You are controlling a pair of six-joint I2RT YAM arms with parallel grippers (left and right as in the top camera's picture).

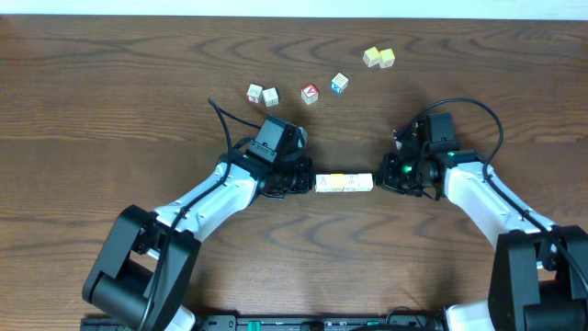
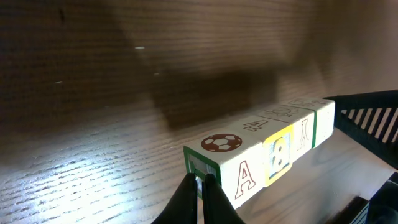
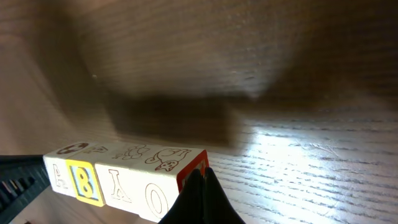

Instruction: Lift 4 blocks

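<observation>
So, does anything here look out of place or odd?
Nothing is spilled or damaged. Only one unusual thing: the row of four blocks is not gripped, but pressed at its ends between the shut left pincer and the shut right pincer.

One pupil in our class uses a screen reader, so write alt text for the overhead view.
A short row of four pale blocks is pressed end to end between two robot arms: the shut left gripper at one end, the shut right gripper at the other. Six loose cubes lie scattered farther back on the dark wooden table.
</observation>
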